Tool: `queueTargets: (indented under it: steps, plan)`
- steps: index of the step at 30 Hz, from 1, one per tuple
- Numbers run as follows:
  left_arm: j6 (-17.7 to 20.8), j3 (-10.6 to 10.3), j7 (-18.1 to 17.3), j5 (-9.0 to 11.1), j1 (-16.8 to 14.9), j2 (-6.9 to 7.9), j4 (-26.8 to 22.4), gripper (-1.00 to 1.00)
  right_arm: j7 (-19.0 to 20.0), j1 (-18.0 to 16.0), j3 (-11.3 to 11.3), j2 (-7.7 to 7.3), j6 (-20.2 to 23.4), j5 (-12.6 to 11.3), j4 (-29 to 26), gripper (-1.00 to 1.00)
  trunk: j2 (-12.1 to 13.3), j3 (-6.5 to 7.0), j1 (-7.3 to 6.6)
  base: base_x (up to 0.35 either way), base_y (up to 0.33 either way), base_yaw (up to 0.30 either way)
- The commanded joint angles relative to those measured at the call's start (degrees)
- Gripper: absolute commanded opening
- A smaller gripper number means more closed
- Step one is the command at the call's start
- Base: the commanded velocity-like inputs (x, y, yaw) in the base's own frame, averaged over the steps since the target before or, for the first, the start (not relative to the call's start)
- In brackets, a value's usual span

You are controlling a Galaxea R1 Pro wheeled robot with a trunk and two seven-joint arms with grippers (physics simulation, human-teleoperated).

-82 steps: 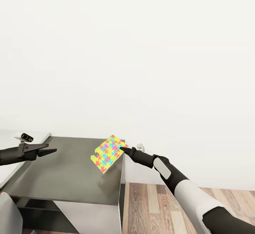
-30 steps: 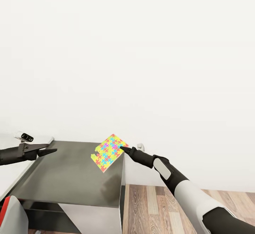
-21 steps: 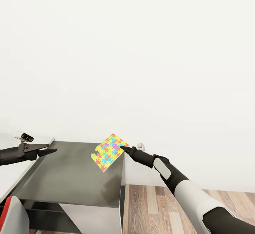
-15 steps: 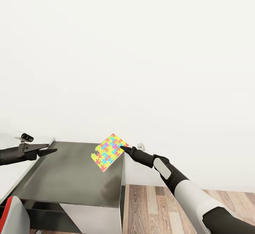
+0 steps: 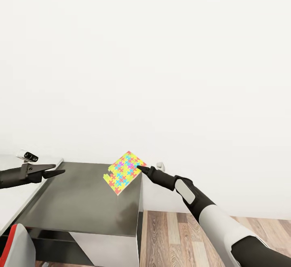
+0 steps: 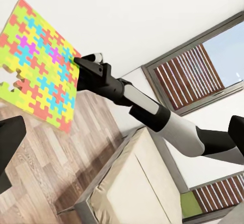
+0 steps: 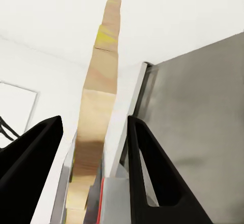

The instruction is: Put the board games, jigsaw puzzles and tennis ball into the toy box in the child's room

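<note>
Yellow, pink, blue and green jigsaw puzzle point(image 5: 123, 173): grasped by one edge in the right gripper point(image 5: 140, 169), tilted, lifted off the dark grey desk point(image 5: 81, 202) and suspended above the desk's far right corner. Faint shadow of the puzzle on the desk top beneath it. In the left wrist view, same puzzle point(image 6: 39, 65) seen face-on, with the right gripper point(image 6: 77, 61) clamped on its edge and the black and white forearm trailing behind. In the right wrist view, puzzle point(image 7: 97, 117) seen edge-on as a thin pale wooden slab running between the two black fingers point(image 7: 147, 173), with grey desk surface point(image 7: 203, 112) beyond.

Left gripper point(image 5: 56, 169): at the left of the scene, over the junction of the dark desk and the pale table point(image 5: 12, 202); jaws parted, nothing between them, well apart from the puzzle. Small white and black camera mounted on the left gripper.

Background: plain white wall point(image 5: 145, 65) across the far side; wood plank floor point(image 5: 182, 234) to the right of the desk. Red and grey chair edge point(image 5: 14, 249) at the near left. In the left wrist view, beige bed point(image 6: 137, 183) and grey-framed windows with slatted blinds point(image 6: 193, 71).
</note>
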Motion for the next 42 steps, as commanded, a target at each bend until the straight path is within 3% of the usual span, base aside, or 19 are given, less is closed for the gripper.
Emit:
queueTargets:
  steps: [1,26,42]
  plan:
    - [0.6,-0.1,-0.2,0.0,-0.1,0.04,0.0,1.0,0.0,-0.1,0.1,-0.02,0.3,-0.5,-0.2,-1.0,0.3,0.09,-0.2,0.0,0.0,0.0]
    - [0.5,-0.1,-0.2,-0.1,-0.1,0.04,0.0,1.0,0.0,-0.1,0.1,-0.05,0.3,-0.4,-0.6,-1.0,10.4,4.58,-5.69,0.0,0.0,0.0]
    - [0.5,-0.1,-0.2,-0.1,-0.1,0.04,0.0,1.0,0.0,-0.1,0.1,-0.02,0.3,-0.4,-0.6,-1.0,10.4,4.58,-5.69,0.0,0.0,0.0]
